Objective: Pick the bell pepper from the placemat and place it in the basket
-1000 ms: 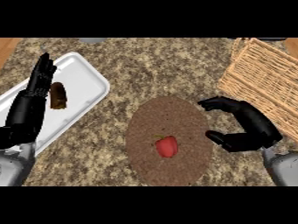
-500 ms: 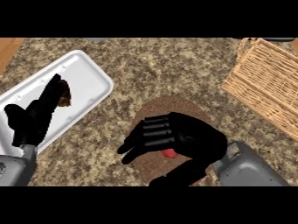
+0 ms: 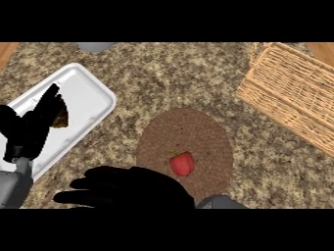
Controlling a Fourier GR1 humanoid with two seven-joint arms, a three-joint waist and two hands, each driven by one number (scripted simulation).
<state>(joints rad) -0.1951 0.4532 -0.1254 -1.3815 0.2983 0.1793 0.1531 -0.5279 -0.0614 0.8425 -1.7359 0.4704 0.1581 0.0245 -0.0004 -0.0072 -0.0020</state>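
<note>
**Pepper's still on the mat, right hand parked low beside it**

Starting at your left: the left hand (image 3: 31,130) is resting over the white tray (image 3: 90,93), fingers straight and up, holding nothing. There's a small brown thing (image 3: 61,117) on the tray just behind those fingers; can't tell what it is.

Moving across, your right hand (image 3: 130,188) sits at the bottom edge, covering the near-left part of the brown placemat (image 3: 198,130). Fingers look spread and relaxed, nothing in them. The red bell pepper (image 3: 182,163) lies on the mat just beyond the wrist end of that hand, apart from it as far as I can tell.

Far right, the wicker basket (image 3: 299,105) sits on the granite surface (image 3: 169,73), well apart from the pepper.

What I'd watch: the hand comes at the pepper from the side, so closing could nudge or roll it off the mat instead of catching it. The carry could also clip the basket's near wall.

No labels or writing anywhere that I can read.
</note>
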